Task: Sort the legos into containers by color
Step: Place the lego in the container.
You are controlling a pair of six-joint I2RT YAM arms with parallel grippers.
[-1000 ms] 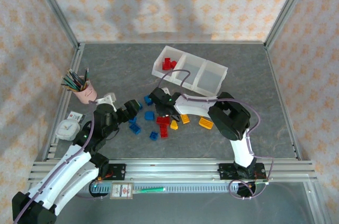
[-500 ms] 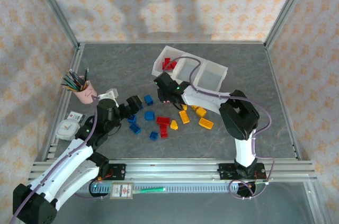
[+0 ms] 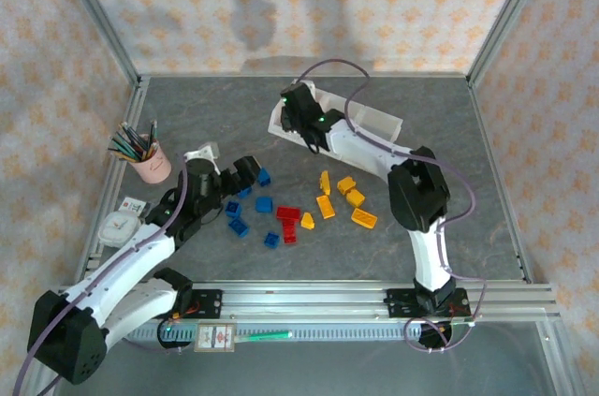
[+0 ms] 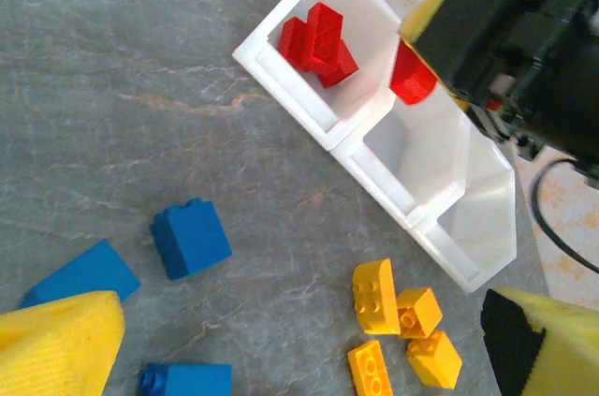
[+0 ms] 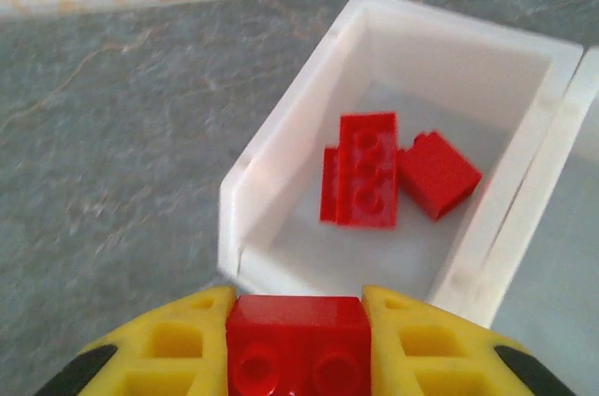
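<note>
**A:** Is there any writing that one can read?

**B:** Very little. A small card [image 3: 213, 336] is fixed on the rail [image 3: 374, 295] at the near edge. It carries print, but the print is too small to read.

**A:** How is the right arm placed?

**B:** It reaches far forward and to the left. The right pincer [image 5: 298, 347] hangs at the near wall of the end compartment of the tray [image 5: 271, 181]. Its yellow fingers [image 5: 159, 349] are closed on a red lego [image 5: 298, 326], one finger on each side.

**A:** And inside that compartment?

**B:** Some red pieces [image 5: 367, 171] lie on the bottom, touching each other.

**A:** What about the left arm?

**B:** It is stretched well above the bench [image 3: 468, 181], forward and a little to the right. The left pincer [image 3: 246, 174] is wide open and holds nothing. A blue lego [image 3: 263, 175] lies below its tips.

**A:** Where are the other pieces?

**B:** They lie loose on the bench between the two arms: blue legos [image 3: 251, 218], loose red legos [image 3: 288, 220] and yellow-orange legos [image 3: 342, 195]. A pink pencil cup [image 3: 150, 167] stands on the left side.
</note>
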